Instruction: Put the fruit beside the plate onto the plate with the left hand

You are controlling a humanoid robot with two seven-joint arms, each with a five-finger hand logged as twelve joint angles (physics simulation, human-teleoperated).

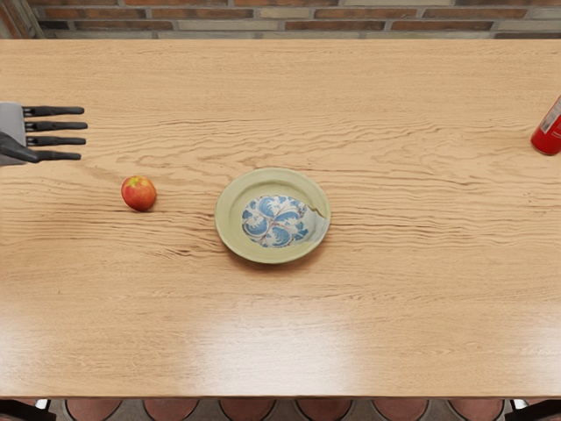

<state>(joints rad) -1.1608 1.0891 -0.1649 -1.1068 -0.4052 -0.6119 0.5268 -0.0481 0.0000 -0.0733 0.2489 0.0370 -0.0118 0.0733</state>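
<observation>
1. Currently I see the apple (138, 193) lying on the table (394, 289), just left of the plate (273, 216) and not touching it.
2. The plate is pale green with a blue-and-white pattern in its middle.
3. My left hand (39, 134) sits at the left edge, farther back than the apple, with its fingers (57, 125) straight, apart and gripping nothing.
4. A red can (548, 129) is cut off by the right edge; I can't read its label.

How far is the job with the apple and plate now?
Nothing is done yet: the apple lies on the table left of the plate, apart from it. The left hand is open at the left edge, holding nothing. Left to do: reach, grasp, lift, place.
</observation>
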